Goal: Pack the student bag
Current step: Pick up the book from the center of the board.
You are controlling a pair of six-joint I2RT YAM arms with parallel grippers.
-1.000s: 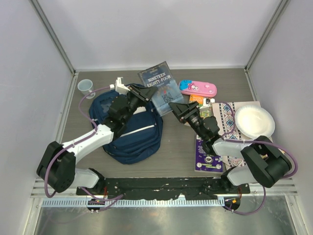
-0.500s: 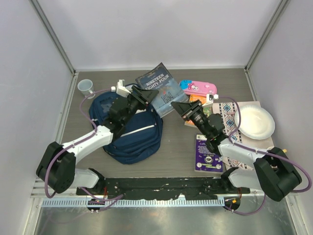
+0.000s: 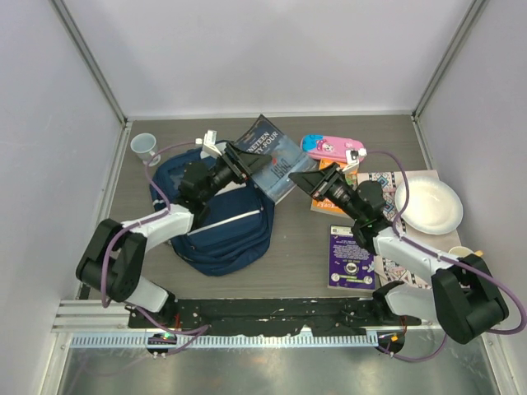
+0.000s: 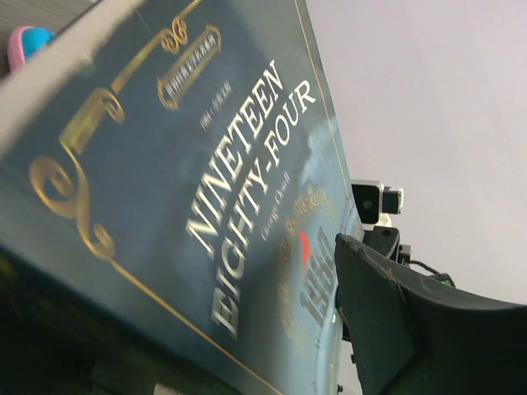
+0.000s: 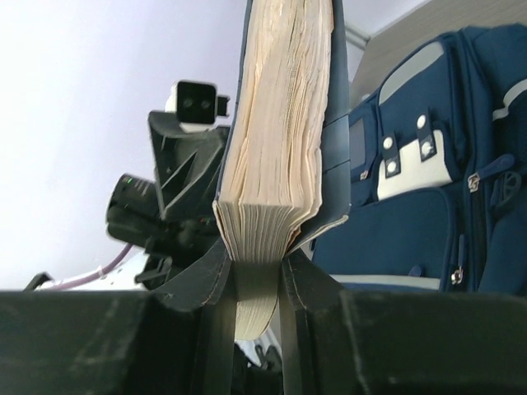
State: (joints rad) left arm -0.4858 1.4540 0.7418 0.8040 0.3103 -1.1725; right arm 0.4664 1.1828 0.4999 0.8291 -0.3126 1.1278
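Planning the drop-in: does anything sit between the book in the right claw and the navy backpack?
Yes. The left claw and its arm lie across the navy blue fabric backpack, right at the dark blue Nineteen Eighty-Four paperback's left edge. The right claw pinches the book's opposite edge.

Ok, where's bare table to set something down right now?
Bare: the strip between the student bag and the purple book, and the back edge behind the cup. Crowded: the right side, around pencil case and plate.
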